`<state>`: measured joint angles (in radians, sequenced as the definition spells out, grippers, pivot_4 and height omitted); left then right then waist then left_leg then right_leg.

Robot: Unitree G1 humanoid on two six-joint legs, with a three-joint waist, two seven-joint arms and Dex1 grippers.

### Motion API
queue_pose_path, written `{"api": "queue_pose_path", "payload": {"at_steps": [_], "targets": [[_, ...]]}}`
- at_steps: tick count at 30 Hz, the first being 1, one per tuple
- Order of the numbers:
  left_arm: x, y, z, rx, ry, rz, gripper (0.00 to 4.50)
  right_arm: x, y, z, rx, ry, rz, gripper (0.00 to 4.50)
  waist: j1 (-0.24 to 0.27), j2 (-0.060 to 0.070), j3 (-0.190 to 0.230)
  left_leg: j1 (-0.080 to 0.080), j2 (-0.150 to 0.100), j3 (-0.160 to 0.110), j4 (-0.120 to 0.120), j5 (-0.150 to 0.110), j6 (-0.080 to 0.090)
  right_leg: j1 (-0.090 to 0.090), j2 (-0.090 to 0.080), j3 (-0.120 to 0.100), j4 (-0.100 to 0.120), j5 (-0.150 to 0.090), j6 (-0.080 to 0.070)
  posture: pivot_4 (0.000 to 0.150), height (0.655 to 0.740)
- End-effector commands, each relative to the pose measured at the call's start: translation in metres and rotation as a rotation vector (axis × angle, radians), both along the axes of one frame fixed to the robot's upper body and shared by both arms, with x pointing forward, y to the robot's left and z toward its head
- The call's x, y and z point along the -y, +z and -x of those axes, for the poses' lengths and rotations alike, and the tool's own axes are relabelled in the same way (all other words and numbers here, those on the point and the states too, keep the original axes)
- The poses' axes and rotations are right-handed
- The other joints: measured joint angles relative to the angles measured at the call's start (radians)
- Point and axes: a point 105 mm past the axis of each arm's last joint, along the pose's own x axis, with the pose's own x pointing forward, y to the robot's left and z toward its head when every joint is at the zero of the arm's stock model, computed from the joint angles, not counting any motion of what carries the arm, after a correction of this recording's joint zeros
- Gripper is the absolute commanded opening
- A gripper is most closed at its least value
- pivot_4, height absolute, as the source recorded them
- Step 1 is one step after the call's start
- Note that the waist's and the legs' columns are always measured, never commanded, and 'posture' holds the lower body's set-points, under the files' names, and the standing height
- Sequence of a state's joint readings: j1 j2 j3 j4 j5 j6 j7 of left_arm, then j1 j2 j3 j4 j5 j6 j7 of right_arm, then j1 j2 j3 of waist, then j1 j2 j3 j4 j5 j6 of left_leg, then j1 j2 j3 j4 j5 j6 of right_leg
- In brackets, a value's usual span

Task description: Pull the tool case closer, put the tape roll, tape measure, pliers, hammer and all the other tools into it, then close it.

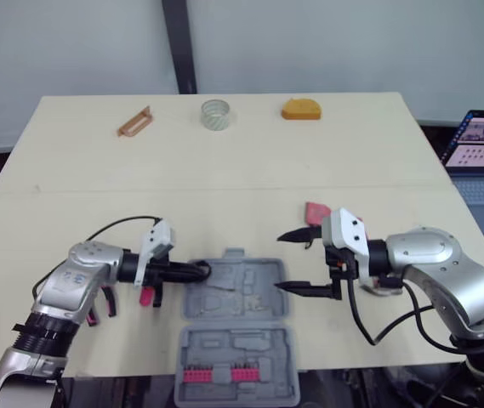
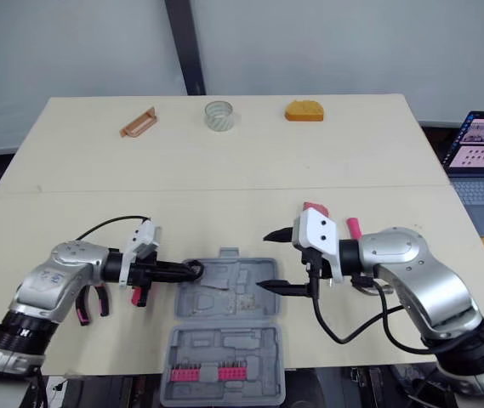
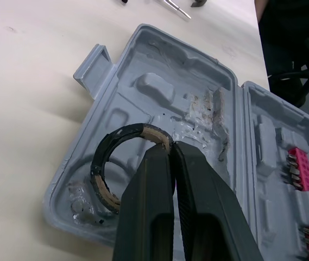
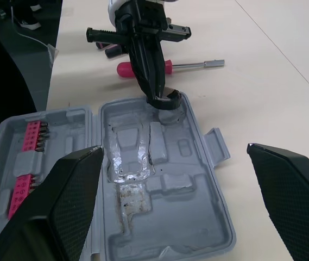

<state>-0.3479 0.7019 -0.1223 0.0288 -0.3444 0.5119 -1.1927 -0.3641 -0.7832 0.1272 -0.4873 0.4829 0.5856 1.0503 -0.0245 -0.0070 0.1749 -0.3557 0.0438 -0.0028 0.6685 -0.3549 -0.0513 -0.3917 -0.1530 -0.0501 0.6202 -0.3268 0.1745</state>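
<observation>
L claw (image 3: 169, 155) pressed together on the rim of the black tape roll (image 3: 127, 130), holding it over the left end of the tool case (image 1: 250, 297). The roll is poss. touching the tray, can't tell. R claw (image 1: 280, 263) is spread wide, nothing in it, hanging by the right rim of the case.

Case lies open near centre of the bench (image 1: 224, 170), w/ the lid (image 1: 237, 374) toward the near edge.

Risks from here:
- Grip is on a thin bit of the rim only. The roll could twist or slip out early and land on edge, not flat.
- Tray is moulded w/ shaped pockets. If the roll sits across a ridge it stays proud, and the lid prob. won't shut later.
- Roll is round, so if let go tilted it may roll out onto the bench.
- Case looks light. A push from L claw while lowering could slide it, and the lid seems at or over the near edge, so it may tip off.
- R claw's near finger is just beside the case rim, so a small drift means a bump.
- Screwdriver (image 4: 159, 67) and pliers (image 1: 97, 310) lie just beside the L arm; a swing back could knock them.
- Clear tape roll (image 1: 215, 114) and yellow block (image 1: 300, 110) sit at the far side, well apart from the case, so a long reach.
</observation>
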Motion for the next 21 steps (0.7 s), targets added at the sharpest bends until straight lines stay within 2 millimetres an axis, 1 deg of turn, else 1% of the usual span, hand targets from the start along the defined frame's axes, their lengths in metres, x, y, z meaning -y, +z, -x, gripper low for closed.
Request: {"api": "queue_pose_path", "payload": {"at_steps": [1,6,14,21], "targets": [[-0.001,0.000,-0.001,0.020,0.001,-0.008,0.05,-0.004,0.007,0.006,0.047,0.020,-0.013,4.50,0.000,0.000,0.000,0.000,0.000,0.000,0.000,0.000,0.000,0.000,0.000,0.000,0.000,0.000,0.000,0.150,0.7400],[-0.004,-0.008,-0.002,0.029,0.003,-0.051,0.05,-0.003,0.006,0.007,0.044,0.018,-0.014,4.50,0.000,0.000,0.000,0.000,0.000,0.000,0.000,0.000,0.000,0.000,0.000,0.000,0.000,0.000,0.000,0.150,0.7400],[-0.005,-0.011,-0.004,0.042,0.015,-0.067,0.05,-0.002,0.004,0.008,0.037,0.016,-0.016,4.50,0.000,0.000,0.000,0.000,0.000,0.000,0.000,0.000,0.000,0.000,0.000,0.000,0.000,0.000,0.000,0.150,0.7400],[-0.007,-0.014,-0.012,0.058,0.031,-0.080,0.05,-0.001,0.003,0.008,0.037,0.016,-0.021,4.50,0.000,0.000,0.000,0.000,0.000,0.000,0.000,0.000,0.000,0.000,0.000,0.000,0.000,0.000,0.000,0.150,0.7400]]}}
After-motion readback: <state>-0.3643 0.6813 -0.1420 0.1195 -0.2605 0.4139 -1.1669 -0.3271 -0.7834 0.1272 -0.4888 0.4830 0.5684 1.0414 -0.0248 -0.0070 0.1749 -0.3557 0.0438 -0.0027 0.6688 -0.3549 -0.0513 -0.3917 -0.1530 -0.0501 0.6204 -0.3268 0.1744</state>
